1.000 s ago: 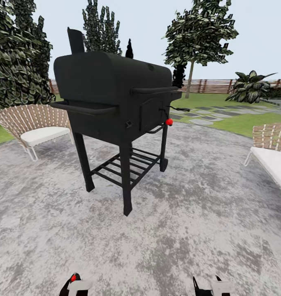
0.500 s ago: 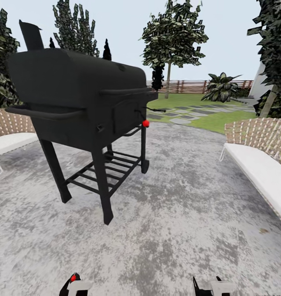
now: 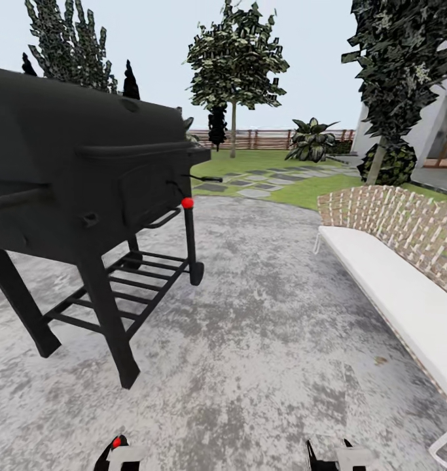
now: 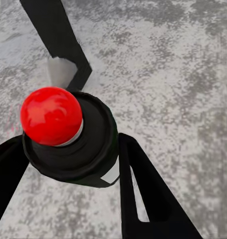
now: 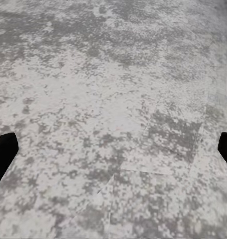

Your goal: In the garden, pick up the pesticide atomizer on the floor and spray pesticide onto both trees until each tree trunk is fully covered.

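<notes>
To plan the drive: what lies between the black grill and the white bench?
In the head view, a bare stretch of grey speckled patio separates the black grill from the white bench.

A grey speckled stone patio (image 3: 269, 340) carries a black grill (image 3: 86, 190) on 4 legs at the left and a white-cushioned woven bench (image 3: 393, 275) at the right. Beyond it lies green lawn (image 3: 315, 190) crossed by grey stepping stones (image 3: 256, 193).
</notes>
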### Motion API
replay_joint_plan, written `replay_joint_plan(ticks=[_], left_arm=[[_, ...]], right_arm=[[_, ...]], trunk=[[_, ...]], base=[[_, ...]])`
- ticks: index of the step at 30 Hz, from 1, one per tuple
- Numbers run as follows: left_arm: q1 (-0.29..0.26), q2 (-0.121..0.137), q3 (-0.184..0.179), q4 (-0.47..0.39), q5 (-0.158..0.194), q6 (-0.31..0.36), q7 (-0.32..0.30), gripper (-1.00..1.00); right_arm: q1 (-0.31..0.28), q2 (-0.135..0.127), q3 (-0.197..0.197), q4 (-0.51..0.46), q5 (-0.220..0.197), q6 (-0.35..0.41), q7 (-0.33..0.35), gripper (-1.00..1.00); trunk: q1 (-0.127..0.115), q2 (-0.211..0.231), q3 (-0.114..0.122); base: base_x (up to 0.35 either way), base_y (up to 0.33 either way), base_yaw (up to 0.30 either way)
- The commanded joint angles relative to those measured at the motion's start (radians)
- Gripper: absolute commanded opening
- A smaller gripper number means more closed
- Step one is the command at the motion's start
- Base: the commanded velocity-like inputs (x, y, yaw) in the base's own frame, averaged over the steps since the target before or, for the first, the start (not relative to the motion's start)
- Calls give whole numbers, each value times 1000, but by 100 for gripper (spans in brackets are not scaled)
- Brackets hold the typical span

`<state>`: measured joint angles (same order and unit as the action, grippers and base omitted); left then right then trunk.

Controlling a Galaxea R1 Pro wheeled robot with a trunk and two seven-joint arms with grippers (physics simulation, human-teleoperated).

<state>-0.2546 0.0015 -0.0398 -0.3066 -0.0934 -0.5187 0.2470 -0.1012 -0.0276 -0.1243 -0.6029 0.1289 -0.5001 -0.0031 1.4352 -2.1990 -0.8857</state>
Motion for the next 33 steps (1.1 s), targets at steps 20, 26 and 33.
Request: replay_joint_plan(ticks=[20,26,33], left_arm=[[0,2,0,0,0,0,0,-100],[0,2,0,1,0,0,0,-100],[0,2,0,1,0,0,0,-100]], right_arm=[[0,0,0,0,1,0,4,100],[0,0,0,0,1,0,5,100],[0,0,0,0,2,0,5,100]], trunk=[[0,0,2],[0,0,2],[0,0,2]], base=[[317,-76,-118],[320,-73,0],[320,-73,0]])
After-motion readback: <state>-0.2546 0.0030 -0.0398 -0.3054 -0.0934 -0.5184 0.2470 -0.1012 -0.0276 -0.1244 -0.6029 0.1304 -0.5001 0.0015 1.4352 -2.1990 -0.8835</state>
